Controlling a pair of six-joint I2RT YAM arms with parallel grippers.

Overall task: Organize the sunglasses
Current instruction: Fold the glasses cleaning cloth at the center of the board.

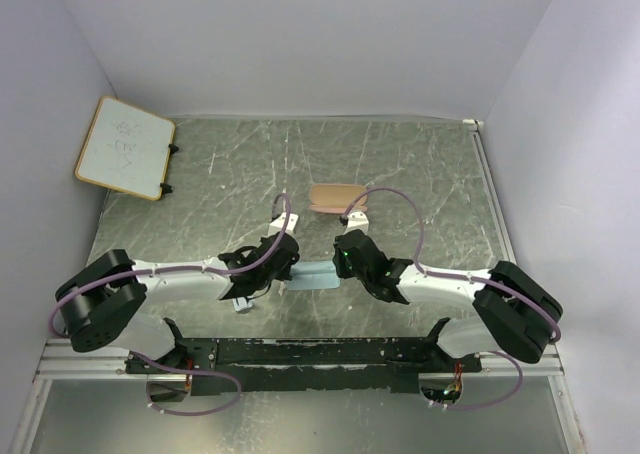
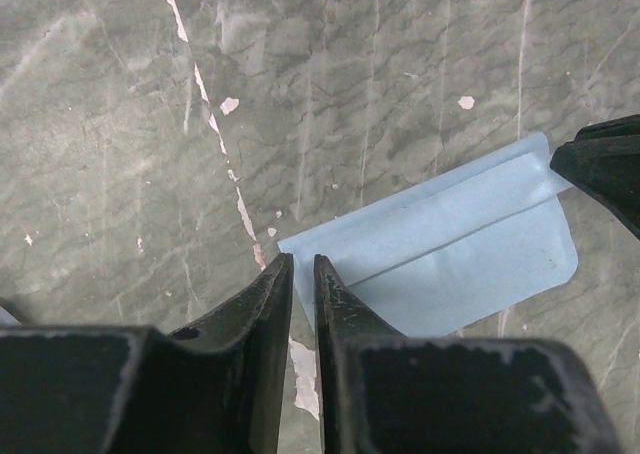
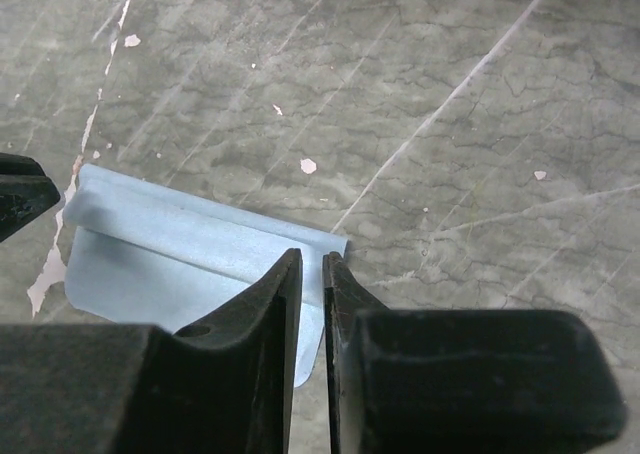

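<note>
Right, left gripper [image 2: 303, 264] and right gripper [image 3: 312, 259] sit barely cracked, empty, at the glasses case's [image 2: 460, 244] ends; sunglasses [image 1: 240, 302] are probably that white shape just near-left of the left one, axis unreadable.

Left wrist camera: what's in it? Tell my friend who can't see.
A light blue glasses case lies on a scratched grey-green table. The left end effector, fingers a slit apart, is at its near corner; the right end effector pokes in at the far corner.
</note>
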